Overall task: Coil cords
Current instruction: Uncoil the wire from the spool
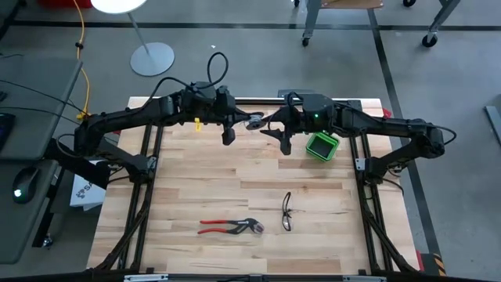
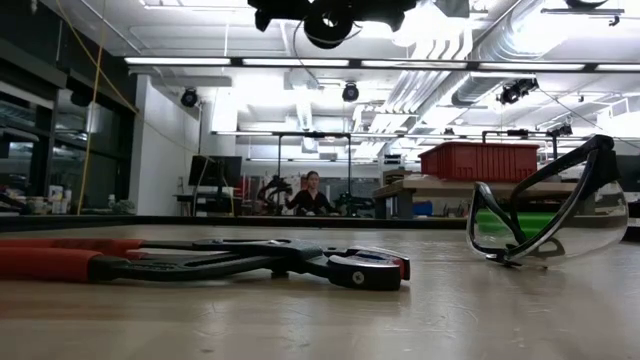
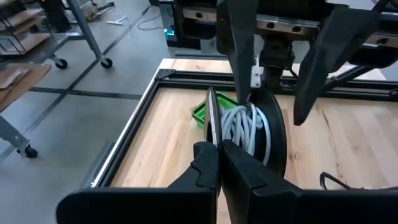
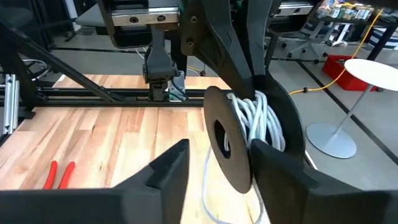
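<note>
A small black spool [image 1: 254, 121] wound with white cord [image 3: 245, 127] hangs above the table's far middle, between my two grippers. My left gripper [image 3: 219, 149] is shut on one of its flanges. My right gripper [image 4: 221, 155] is open and straddles the other flange [image 4: 227, 143]. One of its fingers is in among the windings [image 4: 255, 121] and the other is outside the flange. A loose loop of cord [image 4: 211, 202] hangs below the spool. The spool also shows at the top of the low view [image 2: 325, 32]. My left gripper pinches the rim of the thin flange [image 3: 211, 121] between its two fingers, coming level from the table's left. The spool is lifted clear, its axis about level. My right gripper is open. One finger [image 4: 273, 165] lies against the white windings between the flanges, and the other finger [image 4: 168, 168] stands clear of the flange.
Red-handled pliers [image 1: 231, 227] and safety glasses [image 1: 287, 211] lie on the near half of the table. A green container [image 1: 322, 146] stands under my right arm, and a small yellow piece [image 1: 197, 123] hangs on my left arm. A person [image 2: 312, 195] is far behind the table.
</note>
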Controlling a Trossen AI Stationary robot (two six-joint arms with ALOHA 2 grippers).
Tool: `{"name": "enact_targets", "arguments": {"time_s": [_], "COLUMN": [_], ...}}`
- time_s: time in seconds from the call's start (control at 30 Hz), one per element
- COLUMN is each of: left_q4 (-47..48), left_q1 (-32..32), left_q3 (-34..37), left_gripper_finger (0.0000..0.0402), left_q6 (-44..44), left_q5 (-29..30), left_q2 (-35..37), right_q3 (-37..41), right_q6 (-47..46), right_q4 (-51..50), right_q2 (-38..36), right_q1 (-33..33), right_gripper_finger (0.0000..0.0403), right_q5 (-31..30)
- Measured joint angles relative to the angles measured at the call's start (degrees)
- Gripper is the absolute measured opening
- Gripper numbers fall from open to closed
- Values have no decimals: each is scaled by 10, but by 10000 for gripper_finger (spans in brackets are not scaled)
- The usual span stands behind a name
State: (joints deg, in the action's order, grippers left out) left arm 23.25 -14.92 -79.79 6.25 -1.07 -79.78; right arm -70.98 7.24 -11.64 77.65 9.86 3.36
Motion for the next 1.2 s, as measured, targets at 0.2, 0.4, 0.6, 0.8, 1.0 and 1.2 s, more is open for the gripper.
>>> {"name": "enact_targets", "arguments": {"time_s": [0.2,0.4,0.6,0.8,1.0,1.2], "left_q4": [0,-2,-3,53,131,87], "left_q1": [0,0,0,-1,-11,-26], "left_q3": [0,0,0,0,4,84], "left_gripper_finger": [1,3,46,104,134,138], "left_q6": [0,-11,-29,11,-7,-108], "left_q5": [-6,-6,7,95,164,109], "left_q2": [0,0,5,34,77,112], "right_q3": [0,0,0,-2,-3,-3], "right_q6": [4,-24,-45,-44,-65,-115], "right_q4": [0,0,-2,-53,-37,44], "right_q2": [0,-2,-4,-26,-54,-70], "right_q1": [-12,-15,-17,-14,-4,8], "right_gripper_finger": [33,4,1,1,0,0], "right_q5": [-22,-19,-13,-11,-14,-4]}}
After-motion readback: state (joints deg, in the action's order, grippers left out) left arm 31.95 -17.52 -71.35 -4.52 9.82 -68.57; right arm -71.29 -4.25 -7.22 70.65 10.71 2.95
